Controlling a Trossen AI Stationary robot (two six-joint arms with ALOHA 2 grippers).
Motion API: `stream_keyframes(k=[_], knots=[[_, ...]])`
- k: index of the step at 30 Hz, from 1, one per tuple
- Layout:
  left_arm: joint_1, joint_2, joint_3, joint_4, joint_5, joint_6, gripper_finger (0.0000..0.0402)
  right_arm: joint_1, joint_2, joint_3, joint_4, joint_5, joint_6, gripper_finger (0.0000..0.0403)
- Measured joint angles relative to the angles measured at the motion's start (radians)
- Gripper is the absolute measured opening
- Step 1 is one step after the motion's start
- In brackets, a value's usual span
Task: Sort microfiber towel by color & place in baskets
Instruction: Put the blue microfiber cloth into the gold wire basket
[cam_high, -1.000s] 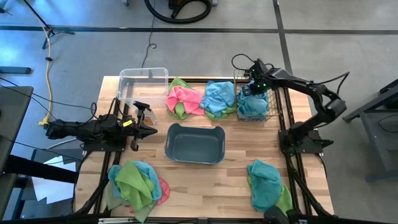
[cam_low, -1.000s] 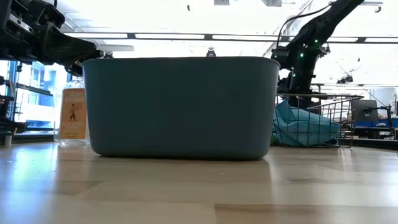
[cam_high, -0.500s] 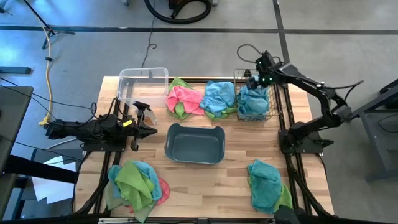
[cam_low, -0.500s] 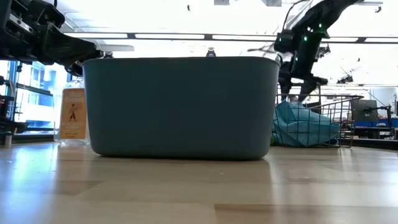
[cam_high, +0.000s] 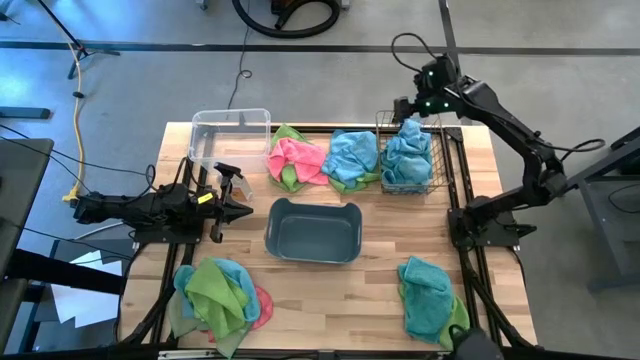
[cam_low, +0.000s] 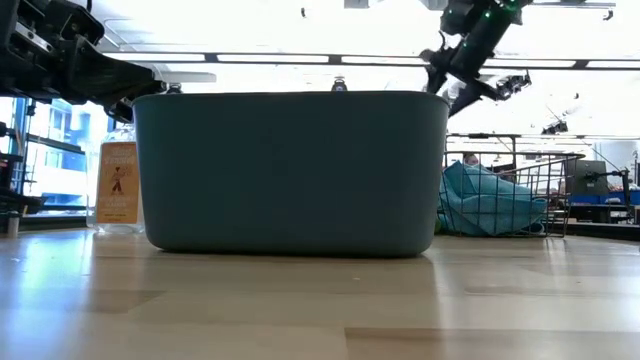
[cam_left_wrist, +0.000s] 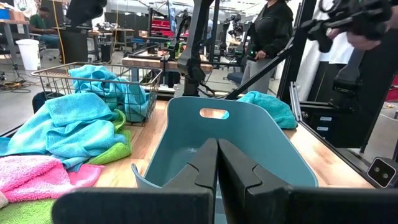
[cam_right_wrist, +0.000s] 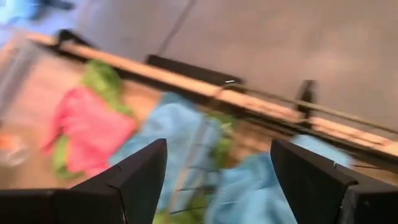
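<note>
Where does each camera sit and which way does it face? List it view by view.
High: overhead, facing straight down; left gripper and right gripper show.
Low: table height, level at the grey-blue tub; right gripper above.
Left wrist: left arm, facing the tub past shut fingers.
Right wrist: right arm, facing down onto pink towel past open fingers.
Shared: first three all show tub and wire basket.

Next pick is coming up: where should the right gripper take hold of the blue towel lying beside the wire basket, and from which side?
Probably from straight above, on the raised folds in the middle of the blue towel. It lies crumpled against the wire basket and overlaps the pink towel, so side approaches look blocked. The right gripper, open, hovers over the basket's far edge, nearby.
</note>
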Motion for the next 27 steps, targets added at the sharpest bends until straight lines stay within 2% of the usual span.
stream_keyframes(k=[7,17,19,27], knots=[[0.000,0.000,0.000,0.000,0.000,0.000,0.0000,0.100,0.000,0.003,0.040,-0.161,-0.009,0.0282],[0.000,0.000,0.000,0.000,0.000,0.000,0.0000,0.343,-0.035,0.003,0.270,-0.211,-0.028,0.0282],[0.000,0.000,0.000,0.000,0.000,0.000,0.0000,0.397,-0.064,0.003,0.265,-0.173,-0.060,0.0282],[0.000,0.000,0.000,0.000,0.000,0.000,0.0000,0.641,-0.212,-0.007,0.187,0.127,-0.142,0.0282]])
